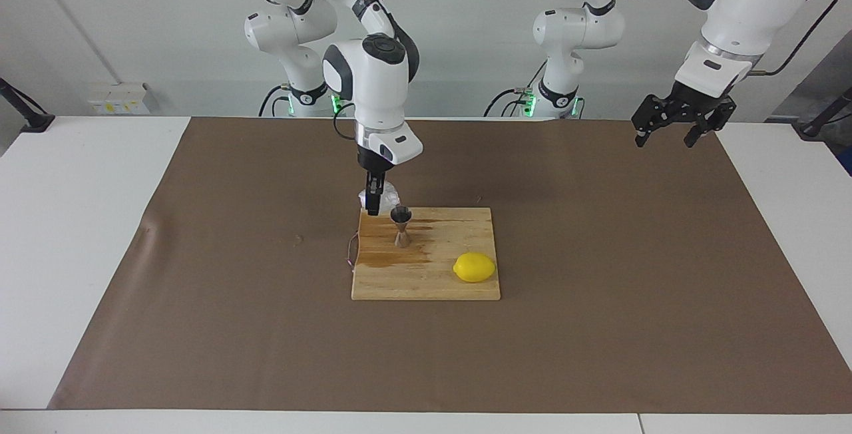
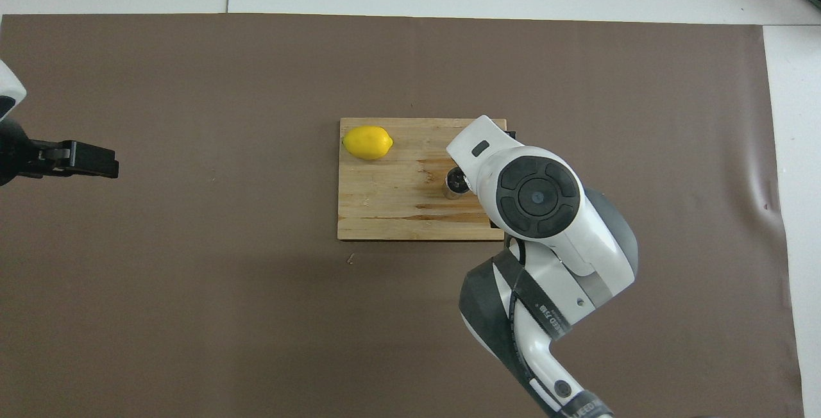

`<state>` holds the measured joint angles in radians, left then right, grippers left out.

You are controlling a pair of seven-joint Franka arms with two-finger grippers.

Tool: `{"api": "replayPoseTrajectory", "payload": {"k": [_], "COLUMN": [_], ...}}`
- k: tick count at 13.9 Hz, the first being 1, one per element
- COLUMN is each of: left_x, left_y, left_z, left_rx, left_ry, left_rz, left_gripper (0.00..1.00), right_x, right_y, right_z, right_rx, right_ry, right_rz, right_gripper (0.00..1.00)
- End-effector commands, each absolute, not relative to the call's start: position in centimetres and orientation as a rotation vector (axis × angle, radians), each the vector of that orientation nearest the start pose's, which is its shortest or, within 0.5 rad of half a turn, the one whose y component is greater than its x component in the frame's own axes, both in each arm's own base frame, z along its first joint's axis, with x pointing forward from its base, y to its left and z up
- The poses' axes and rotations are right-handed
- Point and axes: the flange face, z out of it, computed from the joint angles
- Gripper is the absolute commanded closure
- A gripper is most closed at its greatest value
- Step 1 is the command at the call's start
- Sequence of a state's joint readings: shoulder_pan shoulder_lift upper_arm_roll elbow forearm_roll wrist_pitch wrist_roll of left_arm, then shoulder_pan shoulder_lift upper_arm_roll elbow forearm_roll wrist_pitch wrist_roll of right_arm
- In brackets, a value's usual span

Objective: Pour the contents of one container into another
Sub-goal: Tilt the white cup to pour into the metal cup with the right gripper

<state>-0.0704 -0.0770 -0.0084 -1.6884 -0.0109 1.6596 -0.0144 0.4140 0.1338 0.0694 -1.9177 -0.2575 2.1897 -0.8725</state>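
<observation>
The cutting board (image 1: 426, 267) is pale bare wood with visible grain and darker wet-looking stains. On it the jigger (image 1: 401, 225) is shiny steel and the lemon (image 1: 474, 267) has a smooth, slightly glossy yellow skin. The cup (image 1: 386, 193) is translucent whitish crinkled plastic. A matt brown paper-like sheet (image 1: 599, 287), faintly wrinkled, covers the smooth white tabletop (image 1: 66, 221).

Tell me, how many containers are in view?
2: a steel jigger standing on the cutting board, and a plastic cup held by the right pincer beside it.
</observation>
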Motion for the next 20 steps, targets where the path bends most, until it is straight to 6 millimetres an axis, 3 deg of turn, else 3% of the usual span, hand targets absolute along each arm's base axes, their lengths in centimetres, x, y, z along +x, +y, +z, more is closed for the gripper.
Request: {"api": "replayPoseTrajectory", "payload": {"k": [1,6,12,15,17,20], "left_x": [52.9,52.9,52.9,53.0,52.9,53.0], "left_y": [-4.1,-4.1,-4.1,-4.1,-4.1,-4.1], "left_z": [62.0,62.0,62.0,61.9,62.0,61.9], "left_rx": [-3.143,-3.143,-3.143,-3.143,-3.143,-3.143], "left_ry": [0.079,0.079,0.079,0.079,0.079,0.079], "left_rz": [-0.079,-0.079,-0.079,-0.077,-0.079,-0.077], "left_gripper": [0.00,0.00,0.00,0.00,0.00,0.00], "right_x": [53.9,54.2,55.5,56.7,57.7,57.5], "right_y": [26.6,26.1,22.9,19.6,15.9,10.8], "right_z": [43.0,43.4,44.9,45.6,45.3,43.8], "right_rx": [-2.488,-2.456,-2.357,-2.262,-2.192,-2.129], "right_ry": [-2.215,-2.161,-2.081,-2.029,-1.994,-1.947], "right_rz": [-0.215,-0.290,-0.404,-0.494,-0.558,-0.614], "right_gripper": [0.81,0.81,0.81,0.81,0.81,0.81]}}
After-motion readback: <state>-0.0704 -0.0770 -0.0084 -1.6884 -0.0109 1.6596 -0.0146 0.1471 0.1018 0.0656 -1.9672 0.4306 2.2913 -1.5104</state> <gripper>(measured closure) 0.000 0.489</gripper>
